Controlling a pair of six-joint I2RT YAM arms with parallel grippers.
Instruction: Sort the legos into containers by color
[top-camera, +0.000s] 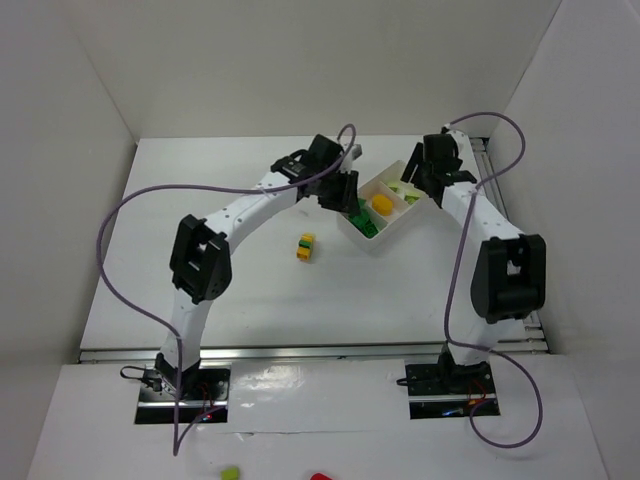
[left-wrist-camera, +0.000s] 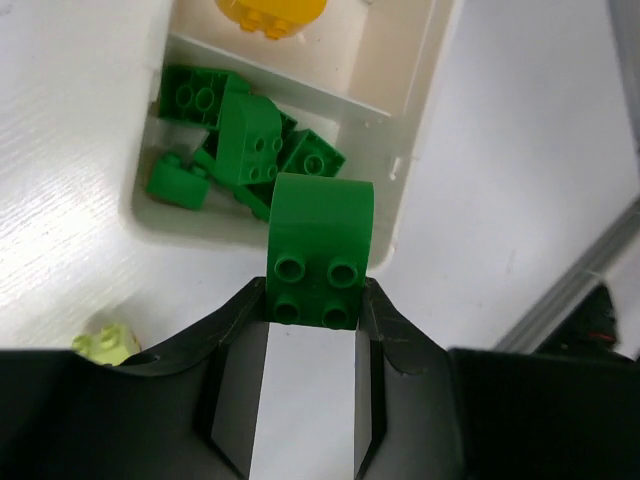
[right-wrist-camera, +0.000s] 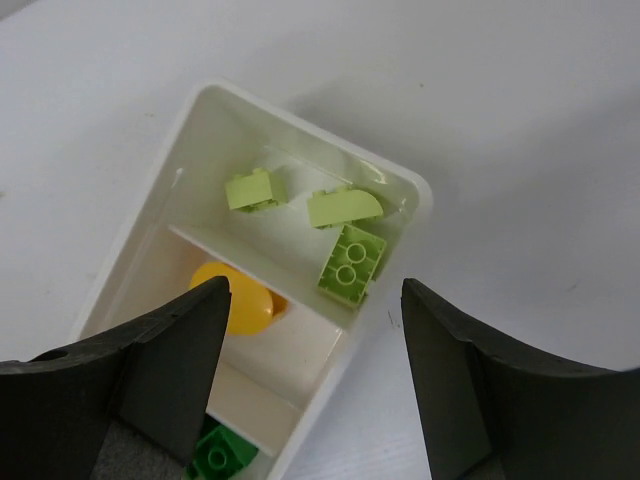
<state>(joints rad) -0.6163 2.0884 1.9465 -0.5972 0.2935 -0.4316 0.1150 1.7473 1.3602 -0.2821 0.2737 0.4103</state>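
The white divided tray (top-camera: 384, 240) lies at the back centre-right. My left gripper (top-camera: 345, 198) is shut on a dark green brick (left-wrist-camera: 318, 250) and holds it over the near rim of the tray (left-wrist-camera: 420, 100), beside the compartment with several dark green bricks (left-wrist-camera: 245, 140). My right gripper (top-camera: 422, 183) is open and empty above the tray's other end (right-wrist-camera: 190, 130). Below it, three pale lime bricks (right-wrist-camera: 350, 262) lie in the end compartment and a yellow rounded piece (right-wrist-camera: 235, 297) in the middle one. A yellow-and-green stacked pair (top-camera: 306, 245) sits on the table left of the tray.
The yellow-and-green stacked pair (left-wrist-camera: 108, 343) lies on the table just outside the tray's green end. White walls enclose the table on the left, back and right. A lime piece (top-camera: 230, 472) and a red piece (top-camera: 320, 477) lie below the arm bases.
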